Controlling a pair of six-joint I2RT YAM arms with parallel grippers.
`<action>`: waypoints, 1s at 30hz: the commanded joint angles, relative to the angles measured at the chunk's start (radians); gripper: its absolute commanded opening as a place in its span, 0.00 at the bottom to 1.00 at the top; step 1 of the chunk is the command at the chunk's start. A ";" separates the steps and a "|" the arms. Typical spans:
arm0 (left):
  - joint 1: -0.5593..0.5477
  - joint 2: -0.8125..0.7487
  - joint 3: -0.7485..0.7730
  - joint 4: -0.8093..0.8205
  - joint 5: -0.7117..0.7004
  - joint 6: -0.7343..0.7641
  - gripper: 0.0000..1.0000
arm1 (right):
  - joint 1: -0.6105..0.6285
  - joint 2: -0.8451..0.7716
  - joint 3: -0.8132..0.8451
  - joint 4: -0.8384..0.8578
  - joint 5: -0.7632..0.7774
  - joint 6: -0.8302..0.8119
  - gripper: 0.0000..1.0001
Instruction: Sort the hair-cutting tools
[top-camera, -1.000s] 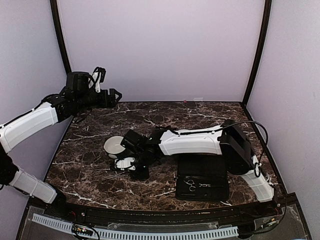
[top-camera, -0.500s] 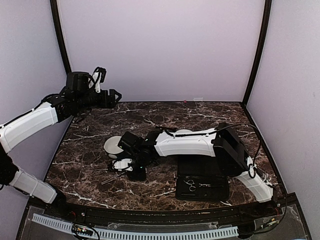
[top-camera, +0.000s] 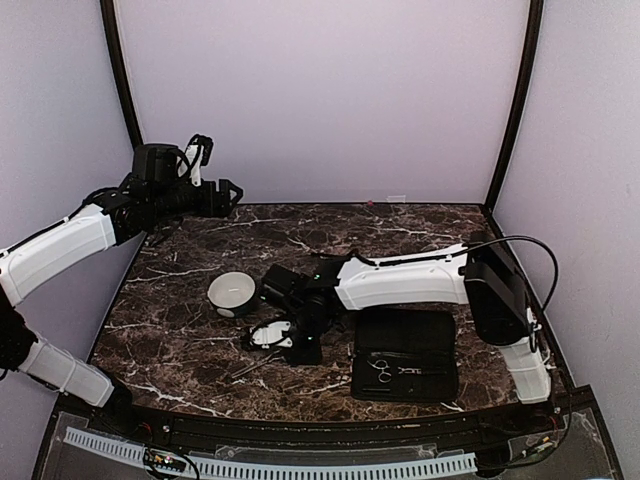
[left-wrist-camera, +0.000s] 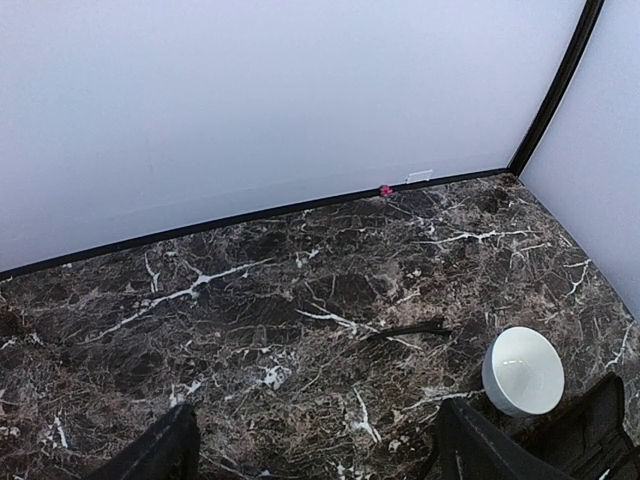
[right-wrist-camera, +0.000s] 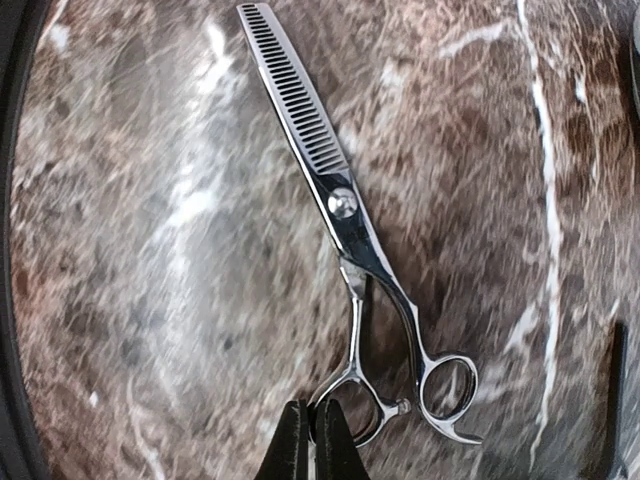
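Pinching one ring handle, the right gripper (right-wrist-camera: 309, 440) was clenched on the toothed scissors (right-wrist-camera: 345, 205), blades pointing away from it, probably so they would hang free for carrying. This happened left of the black case (top-camera: 405, 340), where another pair of scissors (top-camera: 381, 370) already lay, so that looked like the destination. A white bowl (top-camera: 232, 292) sat further left of the case. The left gripper (top-camera: 229, 195) hung spread and empty, high and far left of the case, out of the way
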 joint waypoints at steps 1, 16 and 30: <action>-0.001 -0.001 0.019 -0.017 -0.002 0.017 0.83 | 0.008 -0.128 -0.102 0.006 0.006 0.027 0.00; -0.005 0.067 0.047 -0.057 0.058 -0.008 0.84 | 0.003 -0.453 -0.471 -0.002 0.090 -0.023 0.00; -0.017 0.162 0.074 -0.083 0.141 0.011 0.72 | -0.226 -0.868 -0.897 0.042 0.125 -0.035 0.00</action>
